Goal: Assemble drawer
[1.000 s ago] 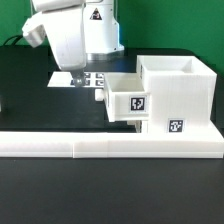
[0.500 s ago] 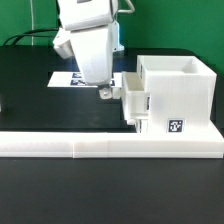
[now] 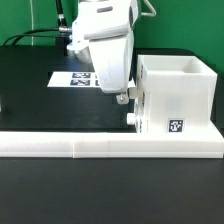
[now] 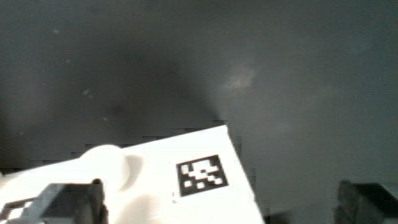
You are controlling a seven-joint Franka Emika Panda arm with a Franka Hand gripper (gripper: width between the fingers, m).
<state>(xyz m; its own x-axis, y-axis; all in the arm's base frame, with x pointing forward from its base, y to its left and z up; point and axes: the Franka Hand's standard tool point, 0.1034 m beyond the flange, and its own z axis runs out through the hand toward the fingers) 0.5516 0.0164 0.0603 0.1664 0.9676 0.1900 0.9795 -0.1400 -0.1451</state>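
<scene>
**Tray nearly flush in housing; hand at its front**

Exterior view: drawer housing (image 3: 178, 95) standing on the black tabletop (image 3: 30, 105) at the exterior view's right, open top upward, square tag on its near face low down. Backed against the long low white border wall (image 3: 100, 145) running across the near side. Tray (image 3: 134, 108) seated in the housing's left face, only a narrow strip of its front and a small knob (image 3: 133, 118) showing. Second knob just above, next to the hand.

Hand (image 3: 123, 96) hanging low at the housing's left face, touching or just beside the tray front; contact not resolvable. White arm body above it, the housing hiding most of the tray. Finger spacing hidden in this view.

Marker board (image 3: 78, 78) flat on the tabletop, far side, partly behind the arm.

Wrist view: white tagged face (image 4: 187, 170) between two dark fingertips (image 4: 71, 200), set wide apart near the frame's edges. Whether pads press on the part: cannot tell. Dark tabletop beyond.
</scene>
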